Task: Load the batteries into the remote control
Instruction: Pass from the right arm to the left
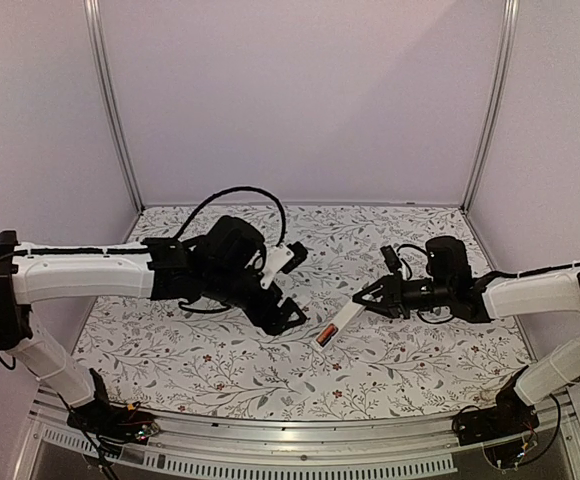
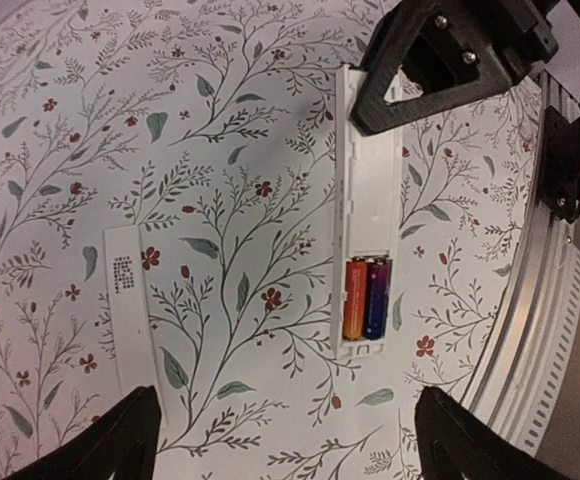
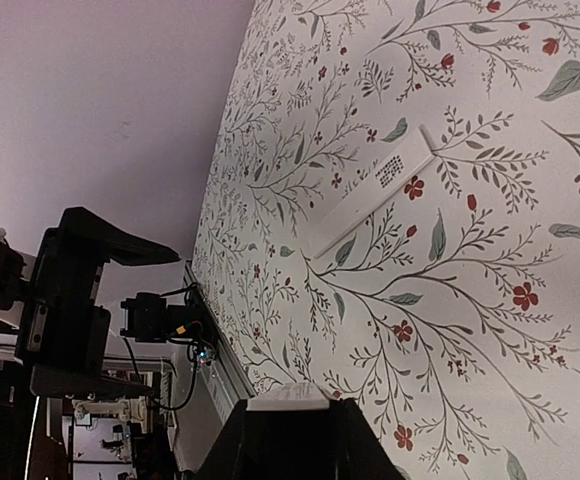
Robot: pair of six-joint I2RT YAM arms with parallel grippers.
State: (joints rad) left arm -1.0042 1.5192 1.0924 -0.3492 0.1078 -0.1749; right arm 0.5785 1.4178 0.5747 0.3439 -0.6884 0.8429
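my left claw [image 2: 288,440] hangs wide open over the table [image 1: 190,370] with nothing in it, one finger at each side of its view. the remote control [image 2: 366,200] is below it, a little off the middle. my right claw [image 1: 363,299] is closed on the remote's far-right end, holding it above the table with its open back up. i judge that grip is there so the body cannot shift while the other end is worked.

the remote is right of the table's middle, slanting toward near left. the bay at its near-left end holds the batteries [image 2: 366,298], one orange and one purple. they lie side by side along the body and fill the bay. they look seated, though i cannot tell whether both are fully down on the contacts.

the white cover strip [image 2: 122,300] lies flat to the far left of the remote, well apart, so the bay is uncovered. loading looks about done to me.
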